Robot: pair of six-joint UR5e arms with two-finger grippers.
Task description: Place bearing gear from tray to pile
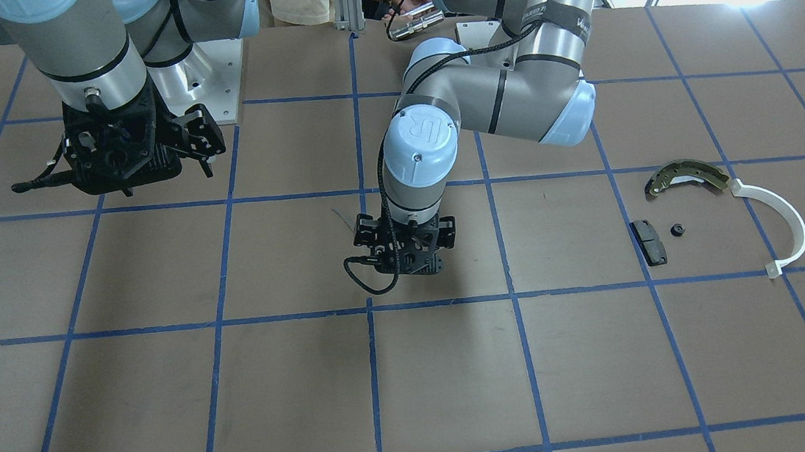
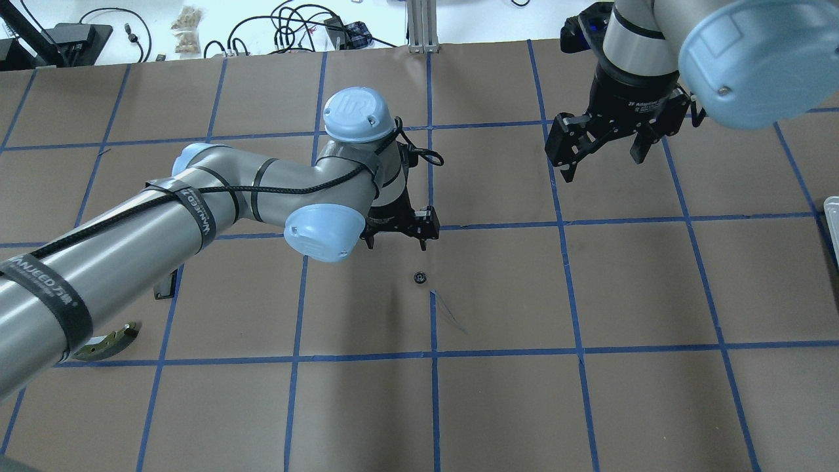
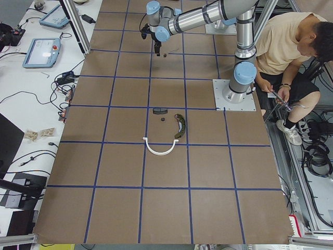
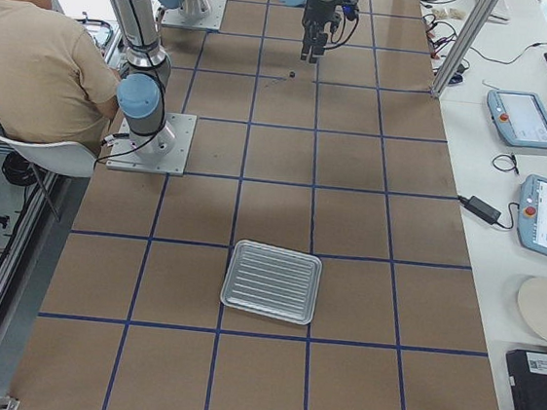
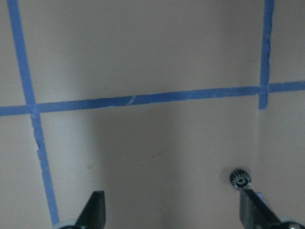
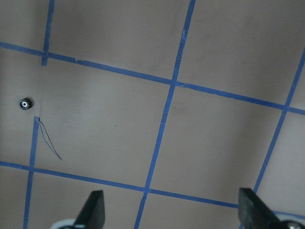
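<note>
The bearing gear (image 2: 417, 278), a small black toothed ring, lies on the brown table near its middle. My left gripper (image 2: 396, 241) hangs open just above it, on the side away from my bases. In the left wrist view the gear (image 5: 240, 179) sits by the tip of the right-hand finger (image 5: 252, 207), not between the jaws. My right gripper (image 2: 603, 164) is open and empty, high over the table. The silvery tray (image 4: 270, 281) lies far off at my right end. The pile holds an olive brake shoe (image 1: 686, 175), a white arc (image 1: 786, 218) and a black pad (image 1: 649, 241).
A small black round part (image 1: 678, 230) lies next to the pad. A pen scratch (image 2: 449, 311) marks the paper beside the gear. A seated operator (image 3: 291, 47) is behind the robot bases. Blue tape grids the table.
</note>
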